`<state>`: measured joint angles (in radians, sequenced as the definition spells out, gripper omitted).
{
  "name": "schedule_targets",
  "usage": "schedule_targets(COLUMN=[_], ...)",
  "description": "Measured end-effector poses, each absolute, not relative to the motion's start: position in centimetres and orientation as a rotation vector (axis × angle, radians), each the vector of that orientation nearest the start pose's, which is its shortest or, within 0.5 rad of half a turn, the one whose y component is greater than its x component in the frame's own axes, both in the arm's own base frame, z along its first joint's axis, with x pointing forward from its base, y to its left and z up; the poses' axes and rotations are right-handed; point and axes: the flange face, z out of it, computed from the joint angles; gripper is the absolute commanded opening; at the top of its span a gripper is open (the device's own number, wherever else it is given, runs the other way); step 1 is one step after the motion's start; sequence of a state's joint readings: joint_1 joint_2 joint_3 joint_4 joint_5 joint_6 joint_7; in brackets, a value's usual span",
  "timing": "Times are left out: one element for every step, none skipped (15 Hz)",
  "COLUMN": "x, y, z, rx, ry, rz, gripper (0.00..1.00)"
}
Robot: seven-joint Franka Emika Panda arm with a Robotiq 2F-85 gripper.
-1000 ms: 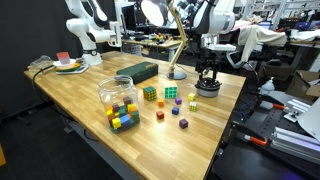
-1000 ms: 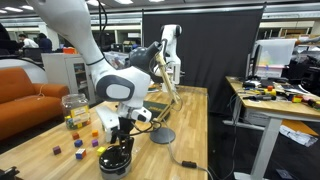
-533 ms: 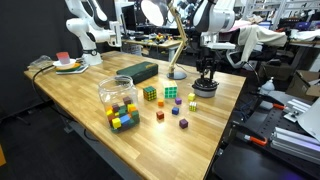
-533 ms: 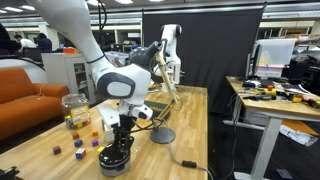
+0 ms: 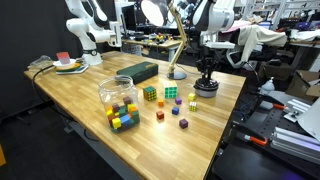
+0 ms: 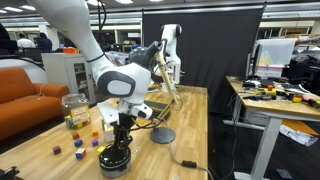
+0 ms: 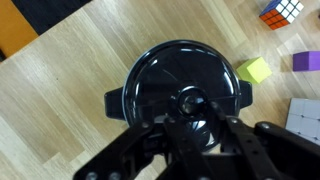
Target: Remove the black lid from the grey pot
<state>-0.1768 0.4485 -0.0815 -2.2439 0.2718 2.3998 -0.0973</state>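
Note:
The grey pot point(image 5: 206, 89) stands near the wooden table's edge, seen in both exterior views, with the black lid point(image 7: 178, 68) sitting flat on it. In the wrist view the round lid fills the middle, and the pot's dark side handles point(image 7: 113, 102) stick out from under it. My gripper point(image 7: 190, 110) comes down from straight above, and its fingers are shut on the lid's small centre knob. From outside, the gripper point(image 6: 119, 143) stands upright right over the pot point(image 6: 115, 161).
A round grey lamp base point(image 5: 177, 73) and a long dark box point(image 5: 135, 72) lie behind the pot. A clear jar of coloured blocks point(image 5: 118, 95), three puzzle cubes point(image 5: 150, 94) and loose small blocks lie to the side. A yellow-green block point(image 7: 254, 70) lies close to the pot.
The gripper's fingers have closed from wide open onto the knob. The pot and lid have not moved.

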Motion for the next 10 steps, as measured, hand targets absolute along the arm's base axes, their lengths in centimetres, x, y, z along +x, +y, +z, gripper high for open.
schedule_targets(x=[48.9,49.0,49.0,49.1,49.2,49.4,49.6,49.8,49.9,49.8], y=[-13.0,-13.0,-13.0,-13.0,-13.0,-12.9,-12.8,-12.6,-12.4,-12.1], z=[14.5,14.5,14.5,14.6,14.9,15.4,16.2,17.1,18.1,19.0], rx=[-2.897,-2.897,-2.898,-2.899,-2.903,-2.908,-2.915,-2.925,-2.937,-2.948], ry=[0.566,0.565,0.565,0.564,0.559,0.553,0.543,0.529,0.51,0.487], rz=[0.387,0.386,0.384,0.38,0.372,0.357,0.337,0.314,0.294,0.28], gripper=[0.08,0.08,0.08,0.08,0.08,0.08,0.08,0.08,0.08,0.08])
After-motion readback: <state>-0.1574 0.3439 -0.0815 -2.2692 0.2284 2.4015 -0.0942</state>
